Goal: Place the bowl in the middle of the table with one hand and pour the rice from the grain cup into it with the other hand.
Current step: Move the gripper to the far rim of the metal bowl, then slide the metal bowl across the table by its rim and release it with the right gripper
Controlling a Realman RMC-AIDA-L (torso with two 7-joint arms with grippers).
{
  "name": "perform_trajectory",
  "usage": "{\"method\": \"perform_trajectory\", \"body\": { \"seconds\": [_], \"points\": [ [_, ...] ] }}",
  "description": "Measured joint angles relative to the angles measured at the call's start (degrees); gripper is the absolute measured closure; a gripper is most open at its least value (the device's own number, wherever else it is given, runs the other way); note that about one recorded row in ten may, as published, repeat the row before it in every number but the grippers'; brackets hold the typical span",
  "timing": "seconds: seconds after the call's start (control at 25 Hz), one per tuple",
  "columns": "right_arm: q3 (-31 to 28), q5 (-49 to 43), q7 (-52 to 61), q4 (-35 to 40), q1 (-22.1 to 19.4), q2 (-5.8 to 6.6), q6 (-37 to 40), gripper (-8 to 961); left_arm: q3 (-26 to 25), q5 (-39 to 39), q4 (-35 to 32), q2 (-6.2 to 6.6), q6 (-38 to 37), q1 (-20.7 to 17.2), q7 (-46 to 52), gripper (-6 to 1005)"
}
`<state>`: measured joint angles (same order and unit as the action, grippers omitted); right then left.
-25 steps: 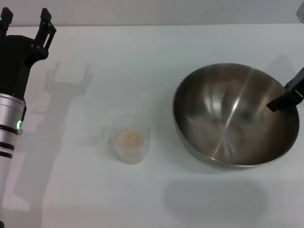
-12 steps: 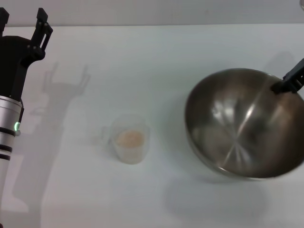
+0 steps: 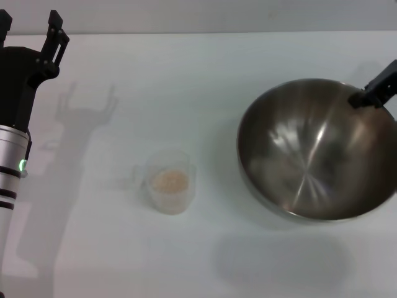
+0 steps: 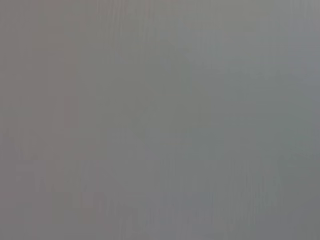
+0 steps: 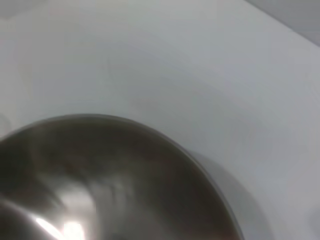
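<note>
Tabletop (image 3: pixel 205 68): plain white surface filling the head view, with a grey band beyond its far edge. It carries the bowl and the grain cup and bears soft shadows from the arms. It also shows in the right wrist view (image 5: pixel 200 75) as a pale expanse past the bowl's rim.

Bowl (image 3: pixel 316 149): large round stainless-steel mixing bowl on the right side of the tabletop, well to the right of centre. Its shiny inside faces up and toward the camera, and the bowl appears tilted; its right part runs out of the head view. No rice shows inside. In the right wrist view its rim and dark reflective wall (image 5: pixel 115 170) fill the near part of the picture.

Left arm and left gripper (image 3: pixel 28 28): black gripper on a silver forearm with a green light, at the far left, raised above the tabletop and well apart from the cup. Its fingers (image 3: pixel 57 34) point away from the robot, spread wide and holding nothing. The left wrist view shows only a flat grey field.

Right gripper (image 3: pixel 375 90): black, entering from the right edge and meeting the far right rim of the bowl. Only part shows; its fingers clamp the rim.

Grain cup (image 3: pixel 170 181): small translucent frosted plastic cup, upright, left of centre, between the left arm and the bowl, touching neither.

Rice (image 3: pixel 169 181): small heap of pale beige grains in the cup's bottom.
</note>
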<state>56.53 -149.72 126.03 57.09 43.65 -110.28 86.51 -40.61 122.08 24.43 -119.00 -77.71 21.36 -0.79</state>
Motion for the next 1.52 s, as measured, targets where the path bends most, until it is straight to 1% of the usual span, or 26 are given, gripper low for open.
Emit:
{"method": "perform_trajectory", "body": {
  "seconds": [0.08, 0.16, 0.44, 0.56, 0.64, 0.72, 0.76, 0.8, 0.92, 0.96, 1.0, 1.12, 1.52],
  "points": [
    [-0.8, 1.1, 0.0, 0.7, -0.1, -0.17, -0.6, 920, 0.0, 0.0, 0.0, 0.00, 0.0, 0.0, 0.0, 162],
    [-2.9, 2.8, -0.4, 2.3, -0.3, -0.48, -0.9, 922, 0.0, 0.0, 0.1, 0.00, -0.1, 0.0, 0.0, 162],
    [-3.7, 7.8, -1.8, 4.5, -1.0, -0.74, -1.6, 930, 0.0, 0.0, 0.2, 0.07, -0.4, 0.0, 0.0, 162],
    [-4.3, 10.6, -3.3, 5.1, -1.6, -1.27, -2.2, 933, 0.0, 0.0, 0.3, 0.09, -0.4, 0.1, 0.0, 161],
    [-4.3, 10.9, -3.5, 5.1, -1.6, -1.43, -2.4, 931, 0.0, 0.0, 0.3, 0.09, -0.4, 0.1, 0.0, 161],
    [-4.4, 11.2, -3.9, 5.1, -1.6, -1.83, -2.7, 929, 0.0, 0.0, 0.4, 0.09, -0.4, 0.0, 0.0, 161],
    [-4.2, 11.3, -4.3, 5.1, -1.7, -2.62, -2.9, 929, 0.0, 0.0, 0.4, 0.09, -0.4, 0.0, 0.0, 161],
    [-4.2, 11.3, -4.3, 5.1, -1.7, -2.62, -2.9, 928, 0.0, 0.0, 0.4, 0.09, -0.4, 0.0, 0.0, 161],
    [-3.8, 11.3, -4.4, 5.0, -1.7, -3.99, -3.1, 925, 0.0, 0.0, 0.3, 0.09, -0.4, 0.0, 0.0, 161],
    [-3.8, 11.1, -4.3, 5.0, -1.7, -4.83, -3.1, 924, 0.0, 0.0, 0.2, 0.09, -0.4, 0.0, 0.0, 161],
    [-3.8, 11.1, -4.3, 5.0, -1.7, -4.83, -3.1, 923, 0.0, 0.0, 0.2, 0.09, -0.4, 0.0, 0.0, 161],
    [-3.7, 10.6, -3.9, 4.7, -1.6, -6.01, -3.1, 921, 0.0, 0.0, 0.1, 0.09, -0.4, 0.0, 0.0, 161],
    [-3.6, 8.3, -3.0, 3.8, -2.1, -6.47, -3.2, 912, 0.0, 0.0, 0.1, 0.09, -0.4, 0.0, 0.0, 161]
  ]
}}
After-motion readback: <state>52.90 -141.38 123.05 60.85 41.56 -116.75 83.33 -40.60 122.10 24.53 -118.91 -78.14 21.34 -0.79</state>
